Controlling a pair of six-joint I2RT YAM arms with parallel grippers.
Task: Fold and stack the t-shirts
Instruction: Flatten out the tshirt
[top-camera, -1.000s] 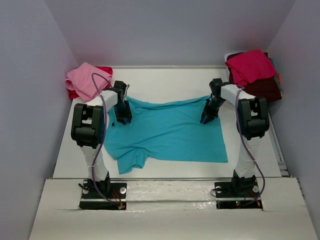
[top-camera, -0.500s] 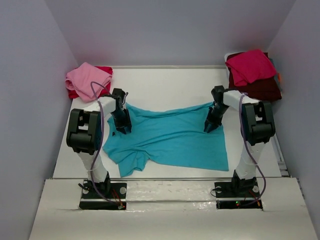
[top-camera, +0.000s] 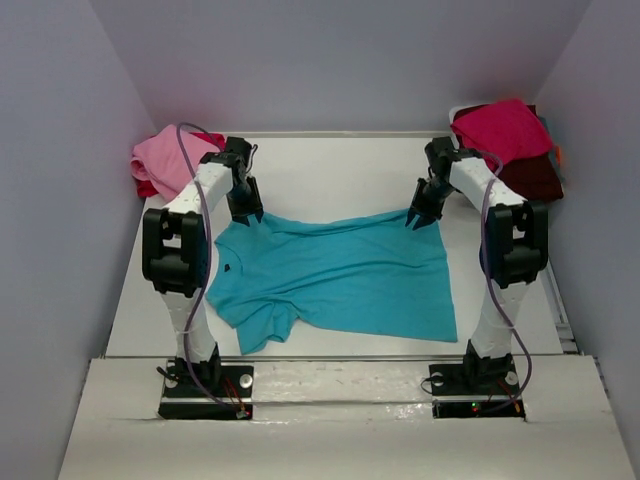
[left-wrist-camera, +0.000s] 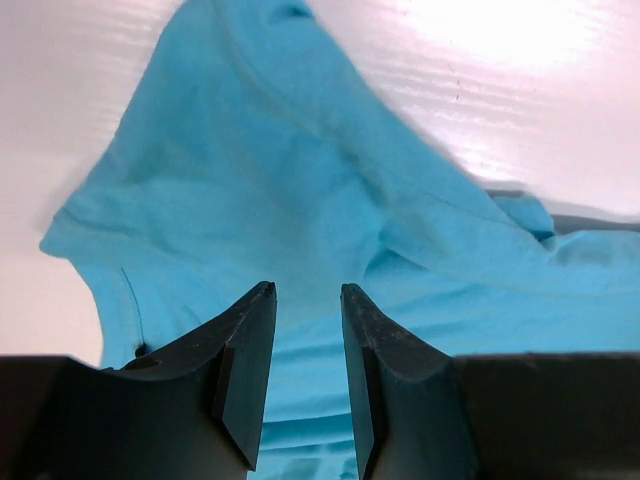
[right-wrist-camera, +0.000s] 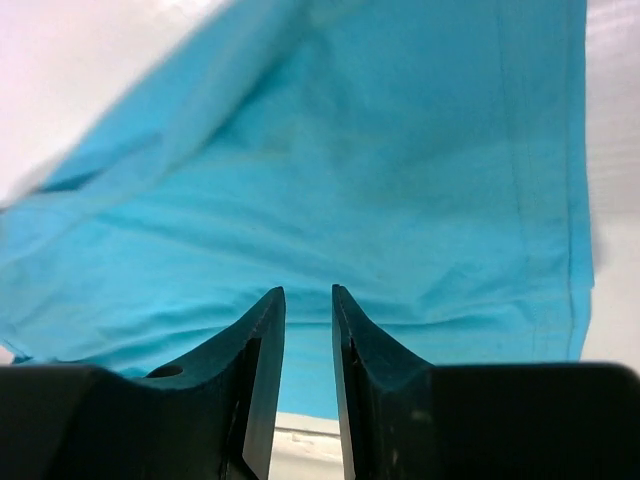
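Top external shows me left gripper (top-camera: 247, 216) and right gripper (top-camera: 417, 221), jaws parted, at far corners of the plain turquoise cloth t-shirt (top-camera: 340, 275).

A white table (top-camera: 340, 170) between pale grey walls (top-camera: 340, 60).

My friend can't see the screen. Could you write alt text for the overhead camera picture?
A turquoise cloth t-shirt lies spread on a white table, with the left gripper and right gripper at its two far corners. A crumpled pink shirt sits far left; a crimson shirt tops a dark maroon one far right.
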